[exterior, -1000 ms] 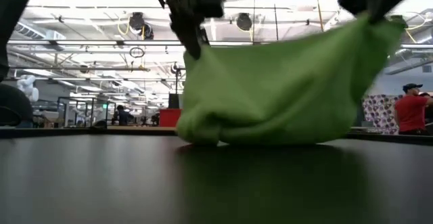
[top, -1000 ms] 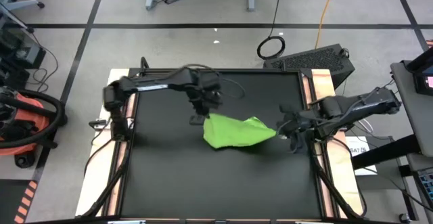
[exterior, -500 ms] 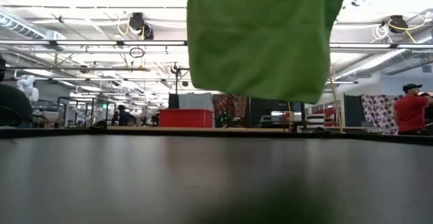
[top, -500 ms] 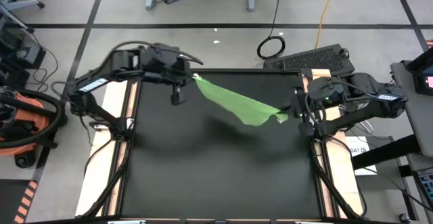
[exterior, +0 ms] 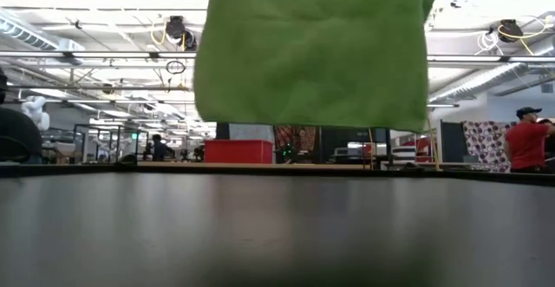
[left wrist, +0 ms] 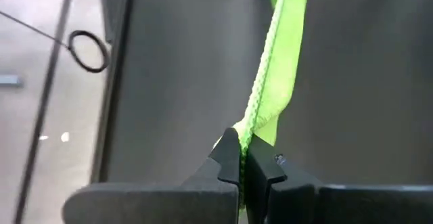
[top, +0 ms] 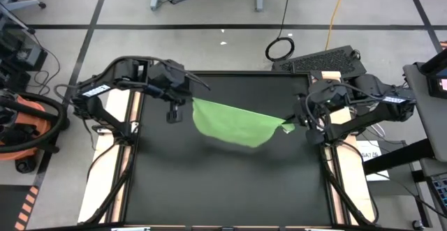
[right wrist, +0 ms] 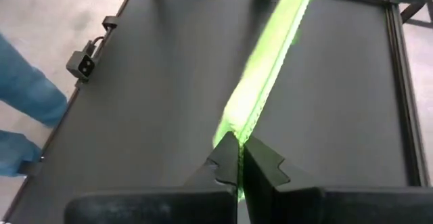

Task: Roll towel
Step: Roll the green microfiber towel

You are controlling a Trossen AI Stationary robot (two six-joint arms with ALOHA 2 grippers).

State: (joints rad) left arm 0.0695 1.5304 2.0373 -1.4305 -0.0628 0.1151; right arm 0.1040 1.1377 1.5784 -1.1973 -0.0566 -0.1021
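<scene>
The left gripper (left wrist: 241,158) and right gripper (right wrist: 238,149) are each clamped tight on one corner of the towel (top: 234,121), which hangs stretched between them above the far half of the mat (top: 230,189), clear of its surface. To do this step well, lower both corners level and together, keeping tension so the cloth lands flat and unwrinkled, ready for rolling. The towel is thin, soft, plain lime-green fabric with a stitched hem, sagging at mid-span; the mat is flat, matte black.

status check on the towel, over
Left end effector and right end effector shut on towel corners. Towel stretched, hanging clear above black mat. Nothing obstructing.
</scene>
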